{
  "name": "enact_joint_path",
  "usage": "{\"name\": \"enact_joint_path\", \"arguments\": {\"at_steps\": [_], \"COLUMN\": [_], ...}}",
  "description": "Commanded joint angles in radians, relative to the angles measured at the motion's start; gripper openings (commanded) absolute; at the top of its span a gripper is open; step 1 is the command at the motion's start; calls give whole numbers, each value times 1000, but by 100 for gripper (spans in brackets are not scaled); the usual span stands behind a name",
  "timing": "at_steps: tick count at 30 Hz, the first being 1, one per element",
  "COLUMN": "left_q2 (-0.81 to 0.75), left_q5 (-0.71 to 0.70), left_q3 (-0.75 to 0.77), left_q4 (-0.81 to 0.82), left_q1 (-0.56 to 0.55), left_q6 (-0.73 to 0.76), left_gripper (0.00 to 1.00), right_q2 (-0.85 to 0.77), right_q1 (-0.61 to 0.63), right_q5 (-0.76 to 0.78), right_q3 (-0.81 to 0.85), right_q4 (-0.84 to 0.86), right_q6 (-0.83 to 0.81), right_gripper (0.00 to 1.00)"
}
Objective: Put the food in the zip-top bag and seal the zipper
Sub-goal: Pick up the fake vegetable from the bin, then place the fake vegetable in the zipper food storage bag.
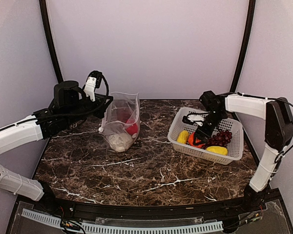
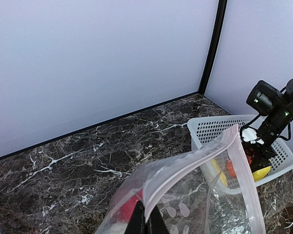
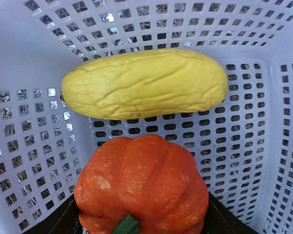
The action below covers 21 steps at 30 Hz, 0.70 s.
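1. The left end effector [image 2: 145, 218] is clamped together on the rim of the zip-top bag [image 1: 121, 119], holding it up at the left of the desk [image 1: 136, 170].
2. The bag stands with its bottom resting on the desk. A red piece [image 1: 132, 128] and the white cabbage [image 1: 118, 141] are already inside.
3. Its long axis runs roughly vertical with a slight lean, and the mouth points up. The zipper [image 2: 185, 163] runs along that top edge, parted and curving toward the basket side.
4. The right end effector [image 1: 203, 135] is down inside the white basket [image 1: 176, 127], well apart from the bag. Its fingers stand either side of the orange-red piece [image 3: 141, 185]. I cannot tell whether they are pinching it.
5. That piece has its green stem turned toward the wrist. Just beyond it a yellow piece [image 3: 144, 83] lies on its side, long axis crosswise. The grapes [image 1: 219, 138] and another yellow piece [image 1: 217, 150] share the basket.
6. Risk: the orange-red piece is round and ribbed, so I'd expect it to squirt out of a shallow pinch.
7. Risk: the bag is floppy and held at one spot only, so the far lip could sag across the mouth. A dropped piece might then land on the film and roll off.
8. Risk: a nudge from the incoming arm could topple the bag and spill what is inside.
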Motion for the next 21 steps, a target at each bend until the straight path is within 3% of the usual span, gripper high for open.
{"name": "enact_joint_path", "arguments": {"at_steps": [1,8,21], "left_q2": [4,8,12], "left_q5": [11,9,-16], "left_q3": [5,5,1], "left_q4": [8,8,10], "left_q1": [4,4,4], "left_q6": [-10,-9,5], "left_gripper": [1,1,1], "right_q2": [-85,-137,-79], "right_q1": [5,5,58], "right_q5": [6,-124,-432], "right_q3": [64,198,556], "right_q4": [-38,-63,-66], "right_q6": [-11,-24,21], "right_gripper": [61,59,59]}}
